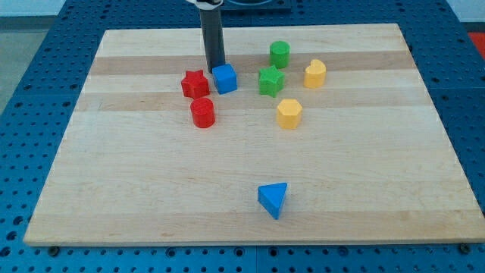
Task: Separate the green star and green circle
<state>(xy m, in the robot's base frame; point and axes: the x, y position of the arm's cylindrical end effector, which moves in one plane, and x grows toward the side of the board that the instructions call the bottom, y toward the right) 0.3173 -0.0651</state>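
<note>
Upright from the view's top, the dark rod sets my tip [215,70] just behind the blue cube [224,78], seemingly touching it; nothing is gripped. Green star [270,80] sits near the board's [114,189] top edge, green circle [280,53] just above it, apart. No writing shows. 2 yellow blocks [315,73] [289,113] stand right, red star [195,83] and red cylinder [202,112] left, blue triangle [273,199] near the bottom edge.

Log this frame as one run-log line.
tip: at blue cube, its top-left | green star and green circle: close, apart | separation: not done
</note>
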